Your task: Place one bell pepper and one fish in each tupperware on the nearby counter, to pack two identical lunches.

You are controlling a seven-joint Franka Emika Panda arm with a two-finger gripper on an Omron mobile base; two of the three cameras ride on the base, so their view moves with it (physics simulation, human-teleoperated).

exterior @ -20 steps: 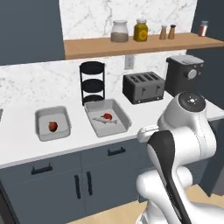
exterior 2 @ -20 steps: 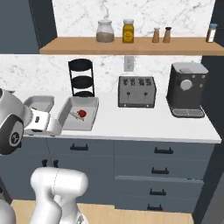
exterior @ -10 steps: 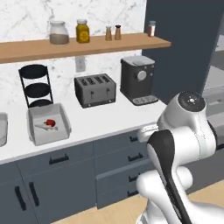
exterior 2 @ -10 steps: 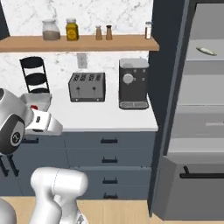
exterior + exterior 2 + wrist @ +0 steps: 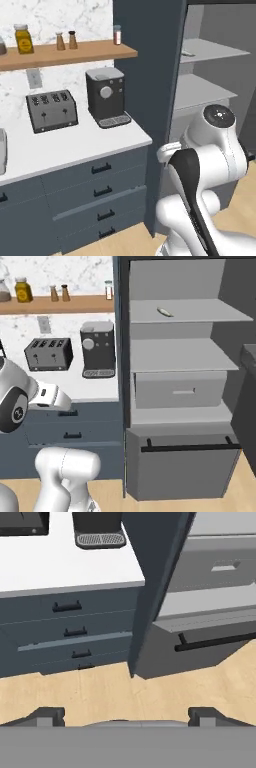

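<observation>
A pale container (image 5: pixel 2 157) on the tabletop (image 5: pixel 75 145) is cut off at the left edge; the small shelf item (image 5: pixel 164 311), possibly a fish, is too small to tell.

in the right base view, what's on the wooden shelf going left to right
Yellow-filled jar → two small brown shakers → small white shaker with a dark lid, at the shelf's right end. A clear jar is cut off at the picture's left edge.
</observation>
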